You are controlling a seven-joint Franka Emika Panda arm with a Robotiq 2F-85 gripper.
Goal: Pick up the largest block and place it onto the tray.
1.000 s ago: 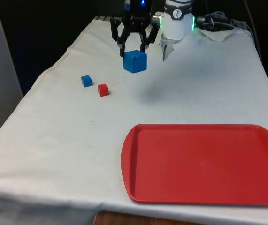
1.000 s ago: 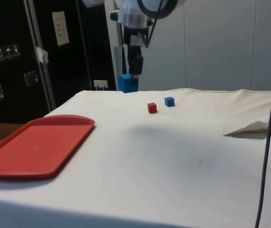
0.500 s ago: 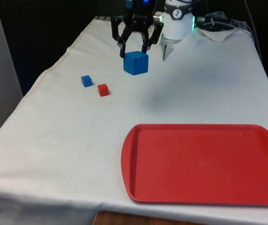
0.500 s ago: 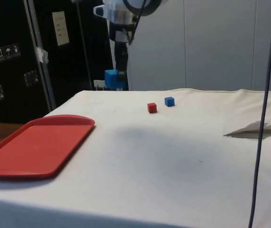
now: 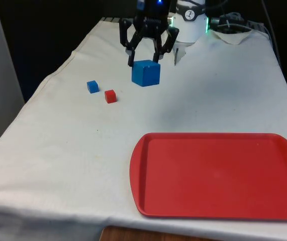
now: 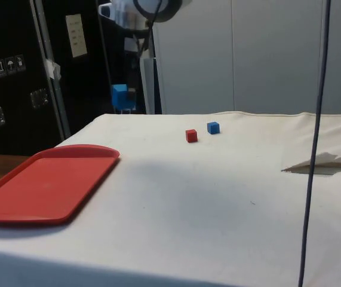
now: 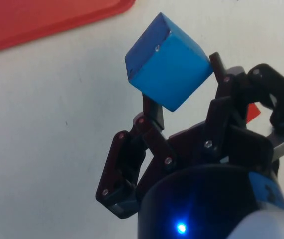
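The large blue block [image 5: 146,73] hangs in the air above the white cloth, with my black gripper [image 5: 147,61] shut on its upper part. In the side view the large blue block [image 6: 120,96] is well above the table, past the tray's far end. The wrist view has the large blue block [image 7: 168,62] clamped between the two fingers [image 7: 153,110], with a corner of the red tray [image 7: 42,20] beyond it. The red tray [image 5: 218,201] lies flat at the near end of the table, on the front view's right.
A small blue block [image 5: 92,86] and a small red block [image 5: 110,96] sit close together on the cloth at the front view's left of the gripper. In the side view the small red block [image 6: 191,136] and small blue block [image 6: 213,127] stand near the table's far edge. Crumpled cloth [image 5: 233,35] lies by the robot's base.
The gripper has carried the large blue block higher and towards the tray end of the table; in the side view it slid leftward. The small blocks and the tray stayed put.
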